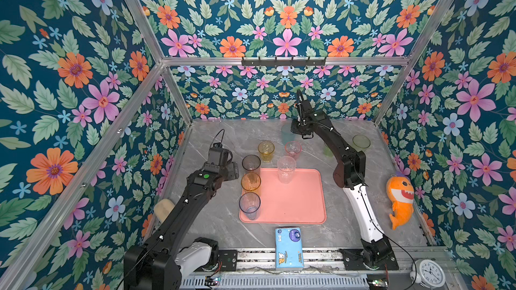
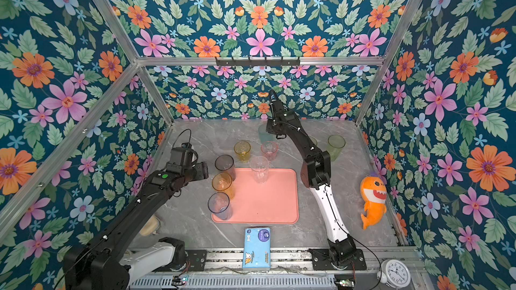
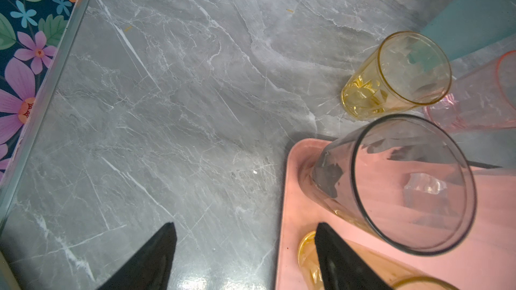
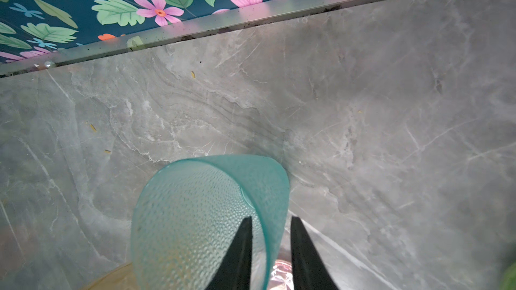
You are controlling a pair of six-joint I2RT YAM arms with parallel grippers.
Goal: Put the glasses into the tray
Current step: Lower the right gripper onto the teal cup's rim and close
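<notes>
The salmon tray (image 1: pixel 293 205) lies mid-table. On its left side stand a smoky grey glass (image 1: pixel 251 164), an amber glass (image 1: pixel 250 182) and a blue-grey glass (image 1: pixel 249 205). A clear glass (image 1: pixel 286 168) stands at its back edge. Behind the tray on the table are a yellow glass (image 1: pixel 265 150), a pink glass (image 1: pixel 292 149) and a teal glass (image 4: pixel 195 218). My right gripper (image 4: pixel 270 218) is partly open around the teal glass's wall, one finger inside and one outside. A green glass (image 1: pixel 361 142) stands back right. My left gripper (image 3: pixel 245 224) hangs open beside the tray's left edge, holding nothing.
A blue tissue pack (image 1: pixel 289 248) lies at the front edge. An orange shark plush (image 1: pixel 400 199) rests by the right wall and a white clock (image 1: pixel 428 273) sits front right. A beige object (image 1: pixel 164 210) lies under the left arm. Floral walls enclose three sides.
</notes>
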